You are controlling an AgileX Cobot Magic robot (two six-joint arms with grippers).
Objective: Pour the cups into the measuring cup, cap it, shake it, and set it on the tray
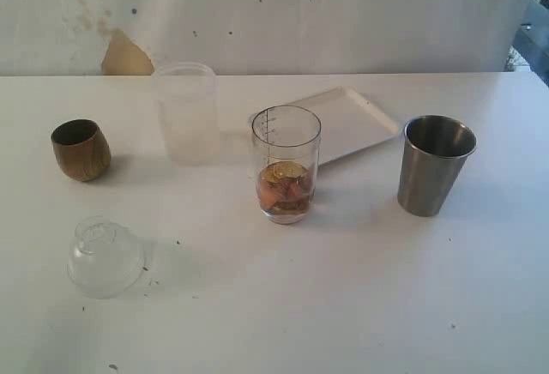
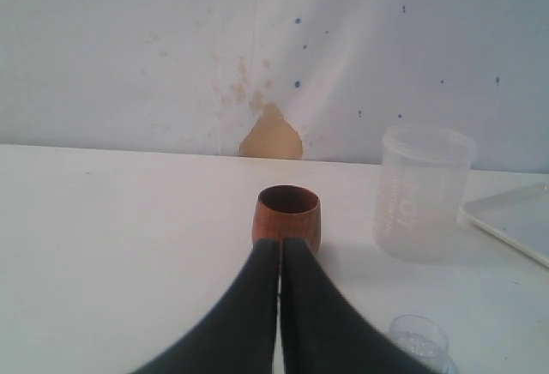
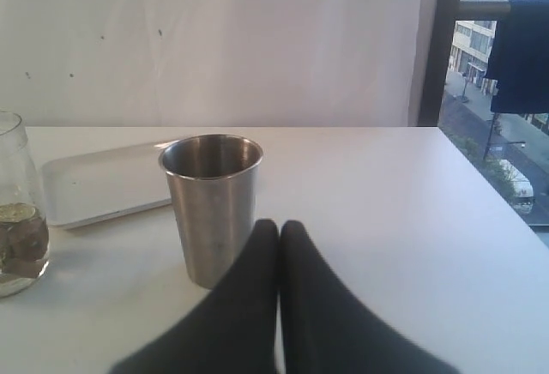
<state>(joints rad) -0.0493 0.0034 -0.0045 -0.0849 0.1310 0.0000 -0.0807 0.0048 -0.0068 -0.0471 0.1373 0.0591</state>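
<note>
The clear measuring cup [image 1: 286, 165] stands mid-table with brownish and golden contents at its bottom; part of it shows in the right wrist view [image 3: 17, 207]. Upright at the left sits the small wooden cup [image 1: 81, 149], and the steel tumbler [image 1: 434, 165] stands upright at the right. Behind the measuring cup lies the white tray [image 1: 343, 122]. My left gripper [image 2: 280, 242] is shut and empty, well short of the wooden cup [image 2: 288, 218]. My right gripper [image 3: 279, 224] is shut and empty, well short of the steel tumbler [image 3: 213, 207]. Neither arm shows in the exterior view.
A wider frosted cup [image 1: 185, 112] stands behind and to the left of the measuring cup. A clear domed lid [image 1: 105, 256] lies at the front left. The table's right edge [image 3: 493, 194] runs past a window with a street view.
</note>
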